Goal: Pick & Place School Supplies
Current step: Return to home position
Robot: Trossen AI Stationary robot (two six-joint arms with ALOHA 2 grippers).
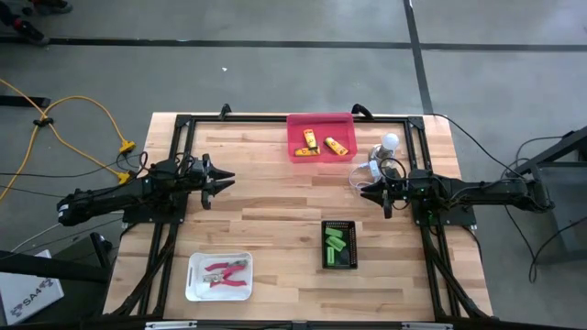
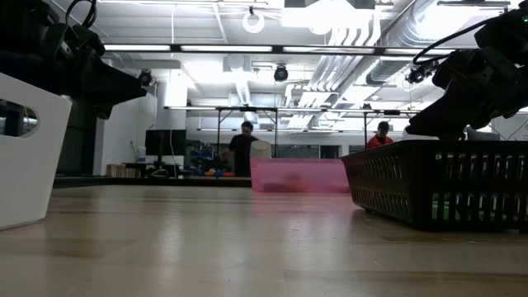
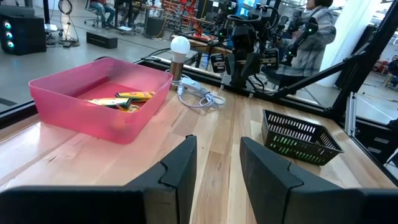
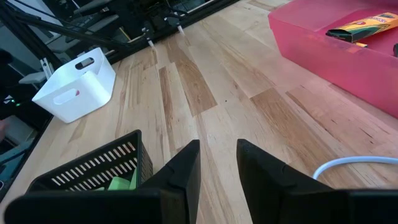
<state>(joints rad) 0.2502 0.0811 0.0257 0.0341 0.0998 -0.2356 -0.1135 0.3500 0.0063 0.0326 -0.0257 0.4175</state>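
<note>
left gripper (image 1: pixel 226 180): over the table's left side, arm stretched low and level, pointing inward; fingers a moderate gap apart, nothing between them.
white bin (image 1: pixel 194 260): front left, pink-handled pliers (image 1: pixel 225 274) lying inside.
pink bin (image 1: pixel 292 137): back edge, centre, yellow-orange pieces (image 1: pixel 321 142) inside.
black bin (image 1: pixel 325 246): front, right of centre, long axis front to back, green erasers (image 1: pixel 337 247) inside; the right arm is clearly nearer.
right gripper (image 1: pixel 367 192): just behind the black bin, apart from it, pointing inward; fingers parted, empty.
call: everything but the bulb lamp looks binned; only the retreat to rest seems left.

Pink bin (image 1: pixel 320 116) — yellow-orange pieces, black bin (image 1: pixel 339 224) — green erasers (image 1: pixel 335 246).
</note>
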